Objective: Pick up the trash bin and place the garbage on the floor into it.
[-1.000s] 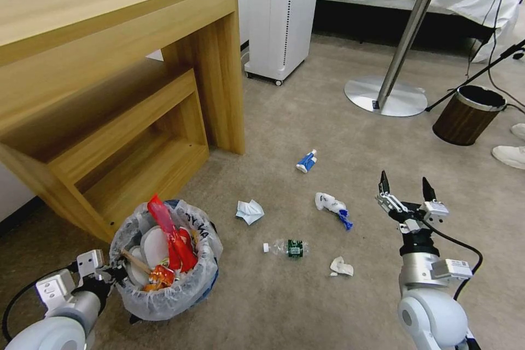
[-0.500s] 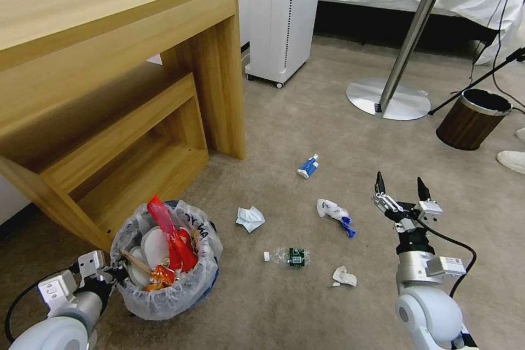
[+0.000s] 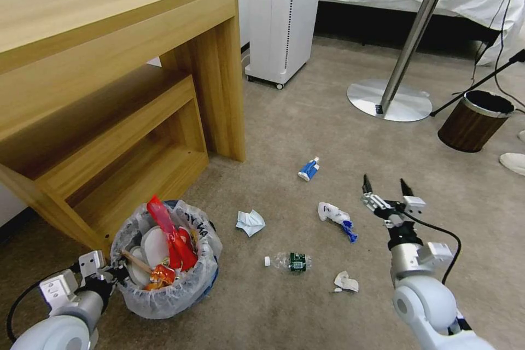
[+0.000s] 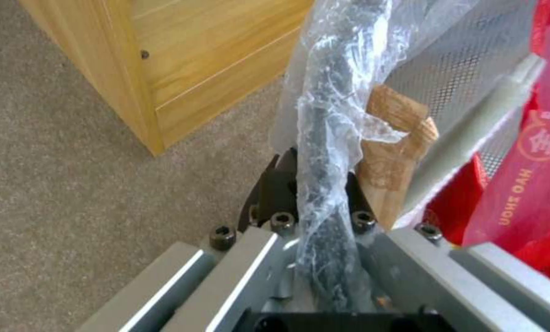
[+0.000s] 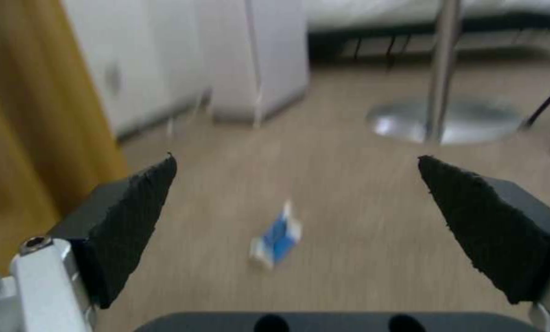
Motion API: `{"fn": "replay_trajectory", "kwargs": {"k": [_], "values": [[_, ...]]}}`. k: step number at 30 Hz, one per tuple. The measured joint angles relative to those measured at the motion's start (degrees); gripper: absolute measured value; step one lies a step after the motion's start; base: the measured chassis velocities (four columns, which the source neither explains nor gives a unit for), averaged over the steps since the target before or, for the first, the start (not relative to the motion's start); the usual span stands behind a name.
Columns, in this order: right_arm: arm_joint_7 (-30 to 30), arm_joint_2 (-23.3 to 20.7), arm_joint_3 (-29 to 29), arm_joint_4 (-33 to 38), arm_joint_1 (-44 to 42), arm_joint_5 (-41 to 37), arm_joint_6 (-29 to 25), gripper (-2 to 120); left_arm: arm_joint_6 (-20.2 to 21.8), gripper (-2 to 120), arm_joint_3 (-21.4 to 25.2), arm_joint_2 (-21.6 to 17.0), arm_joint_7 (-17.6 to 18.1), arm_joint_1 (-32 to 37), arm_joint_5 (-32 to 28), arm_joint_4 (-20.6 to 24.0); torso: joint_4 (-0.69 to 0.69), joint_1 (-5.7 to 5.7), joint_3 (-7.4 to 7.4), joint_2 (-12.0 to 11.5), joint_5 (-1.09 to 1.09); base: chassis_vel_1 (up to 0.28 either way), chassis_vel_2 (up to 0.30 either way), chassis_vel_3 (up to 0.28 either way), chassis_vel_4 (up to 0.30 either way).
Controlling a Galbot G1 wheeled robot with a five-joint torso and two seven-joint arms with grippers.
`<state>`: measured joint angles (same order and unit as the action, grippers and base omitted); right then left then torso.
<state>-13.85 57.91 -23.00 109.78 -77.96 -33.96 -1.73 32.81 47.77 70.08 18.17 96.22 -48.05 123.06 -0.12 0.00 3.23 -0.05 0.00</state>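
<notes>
The trash bin (image 3: 192, 280), blue with a crinkly whitish bag, stands on the floor (image 3: 284, 311) at the lower left, full of red wrappers, paper and a wooden stick. My left gripper (image 3: 113, 273) is shut on its near rim; in the left wrist view the left gripper (image 4: 315, 177) pinches the bag-covered trash bin rim (image 4: 327, 120). The garbage lies to the right: a white paper (image 3: 250, 222), a small bottle (image 3: 290, 261), a blue-white packet (image 3: 309, 168), a white-and-blue wad (image 3: 334, 213), a paper scrap (image 3: 346, 282). My right gripper (image 3: 384, 183) hangs open just right of the wad, and in its wrist view the right gripper (image 5: 296, 158) faces the packet (image 5: 279, 236).
A wooden desk with a lower shelf (image 3: 136, 65) stands close behind the bin. Beyond are a white appliance on casters (image 3: 284, 11), a round table's metal base (image 3: 389, 99), a brown wood-grain bin (image 3: 474, 120), a dark cable and a white shoe (image 3: 514, 161).
My right gripper has moved left, closer to the white-and-blue wad, still open. The view has shifted slightly. The left gripper keeps its hold on the bin.
</notes>
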Motion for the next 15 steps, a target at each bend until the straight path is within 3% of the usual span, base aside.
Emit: {"fn": "replay_trajectory", "kwargs": {"k": [6, 8, 11, 13, 15], "values": [[0.1, -4.1, 5.0, -2.8, 4.0, -4.9, 8.3, 100, -0.2, 0, 0.2, 0.9, 0.0, 0.2, 0.4, 0.3, 0.0, 0.0, 0.0, 0.0, 0.02, 0.0, 0.0, 0.0, 0.0], [-0.9, -5.4, 7.2, -3.2, 6.3, -7.9, 14.3, 100, -0.5, 0, 0.4, 1.4, -0.1, 0.5, 0.7, 0.6, 0.0, 0.0, 0.0, 0.0, 0.0, 0.0, 0.0, 0.0, 0.0], [-1.1, -6.4, 9.4, -3.8, 8.1, -9.3, 17.3, 100, -0.6, 0, 0.5, 1.5, -0.2, 0.6, 0.8, 0.8, 0.0, 0.0, 0.0, 0.0, 0.01, 0.0, 0.0, 0.0, 0.0], [-1.9, -8.4, 14.7, -5.3, 13.0, -13.5, 24.0, 100, -0.7, 0, 0.7, 2.0, -0.2, 0.8, 1.0, 1.1, 0.0, 0.0, 0.0, 0.0, 0.01, 0.0, 0.0, 0.0, 0.0], [-2.6, -9.4, 17.3, -6.0, 15.2, -15.6, 26.3, 100, -0.8, 0, 0.8, 2.1, -0.2, 0.9, 1.1, 1.2, 0.0, 0.0, 0.01, 0.0, 0.01, 0.0, 0.0, 0.0, 0.0]]}}
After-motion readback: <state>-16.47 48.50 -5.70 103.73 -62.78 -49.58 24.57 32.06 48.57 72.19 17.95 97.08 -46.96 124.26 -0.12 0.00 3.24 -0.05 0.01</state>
